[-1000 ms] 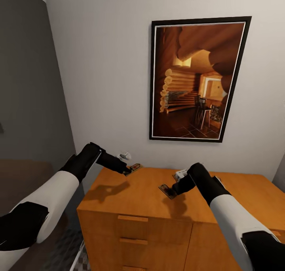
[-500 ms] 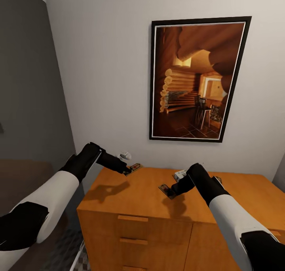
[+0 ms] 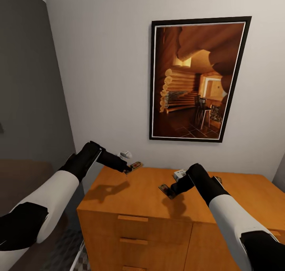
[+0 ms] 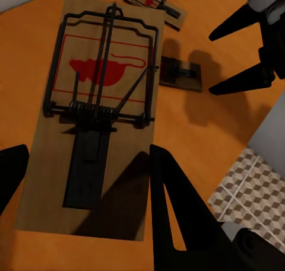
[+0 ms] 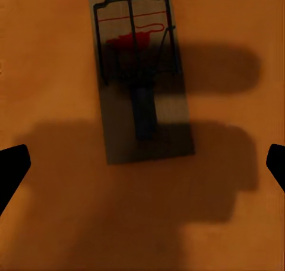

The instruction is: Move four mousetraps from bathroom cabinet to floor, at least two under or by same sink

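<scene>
Barely moved: left gripper (image 3: pixel 127 169) holds its trap (image 4: pixel 89 120) above the cabinet's (image 3: pixel 138 192) back-left corner, jaws gripping its long edges. Right gripper (image 3: pixel 171 192) hangs over another trap (image 5: pixel 141 78), jaws wide. Light, stiff boards; pinch the long edges, clear of the spring.

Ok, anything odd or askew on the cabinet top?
Nothing damaged. One trap is held up in the left claw; the others lie flat on the cabinet, one of them skewed under the right claw.
</scene>
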